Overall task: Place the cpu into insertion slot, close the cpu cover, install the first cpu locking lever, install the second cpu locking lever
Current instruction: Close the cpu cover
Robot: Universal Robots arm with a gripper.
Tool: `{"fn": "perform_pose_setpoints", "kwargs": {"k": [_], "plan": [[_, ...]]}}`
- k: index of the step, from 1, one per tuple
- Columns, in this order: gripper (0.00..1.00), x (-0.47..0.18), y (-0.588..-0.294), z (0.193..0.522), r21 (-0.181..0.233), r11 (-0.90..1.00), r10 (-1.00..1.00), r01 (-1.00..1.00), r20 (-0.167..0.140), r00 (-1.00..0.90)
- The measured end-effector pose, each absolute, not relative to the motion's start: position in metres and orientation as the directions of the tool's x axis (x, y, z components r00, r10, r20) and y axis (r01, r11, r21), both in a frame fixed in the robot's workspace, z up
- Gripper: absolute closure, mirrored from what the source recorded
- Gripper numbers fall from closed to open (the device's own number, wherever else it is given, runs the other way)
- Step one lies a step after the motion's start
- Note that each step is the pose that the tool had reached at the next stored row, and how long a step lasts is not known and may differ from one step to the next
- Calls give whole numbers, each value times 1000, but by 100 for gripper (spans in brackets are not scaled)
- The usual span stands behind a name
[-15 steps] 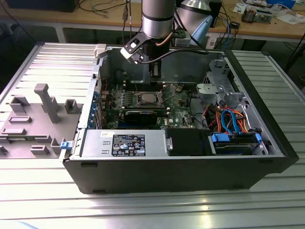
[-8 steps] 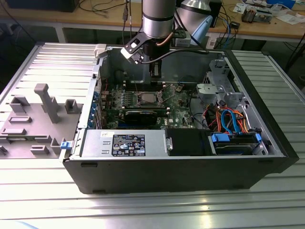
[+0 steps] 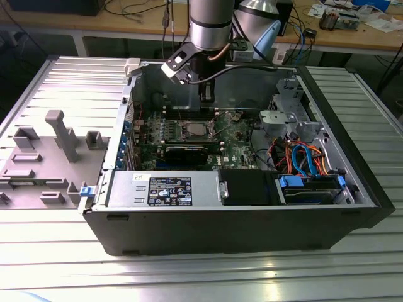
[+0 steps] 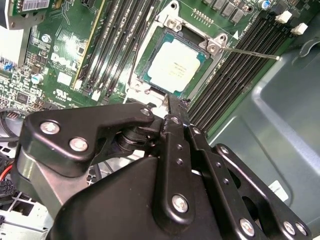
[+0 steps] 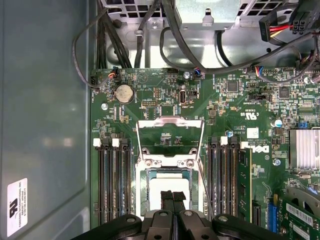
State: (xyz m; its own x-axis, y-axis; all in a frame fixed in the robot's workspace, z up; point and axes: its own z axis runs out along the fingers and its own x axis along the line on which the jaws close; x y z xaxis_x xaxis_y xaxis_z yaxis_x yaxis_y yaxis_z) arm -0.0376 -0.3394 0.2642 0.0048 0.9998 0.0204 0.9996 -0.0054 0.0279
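Green board [image 3: 236, 148] in the exterior view, tool [image 3: 205, 95] hanging over the socket [image 3: 192, 130]. Second wrist view: chip [image 4: 176, 66] seated in the socket, tool pressed together, empty. First wrist view: cover [image 5: 170, 120] stands open; a skewed push could bend it or shift the chip. White sticker [image 5: 17, 206] on the case wall [image 5: 45, 125], print too small to read

In the first wrist view my hand [image 5: 173, 196], fingertips pressed together, covers the cpu [image 5: 156, 186] edge nearest it. In the second wrist view my hand's linkage hides the insertion slot [image 4: 172, 22] rim beneath it.
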Motion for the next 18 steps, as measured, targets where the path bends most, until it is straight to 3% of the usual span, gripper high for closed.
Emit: {"fn": "perform_pose_setpoints", "kwargs": {"k": [18], "plan": [[89, -29, -339, 264, 28, -5, 1000, 1000, 20, 5]]}}
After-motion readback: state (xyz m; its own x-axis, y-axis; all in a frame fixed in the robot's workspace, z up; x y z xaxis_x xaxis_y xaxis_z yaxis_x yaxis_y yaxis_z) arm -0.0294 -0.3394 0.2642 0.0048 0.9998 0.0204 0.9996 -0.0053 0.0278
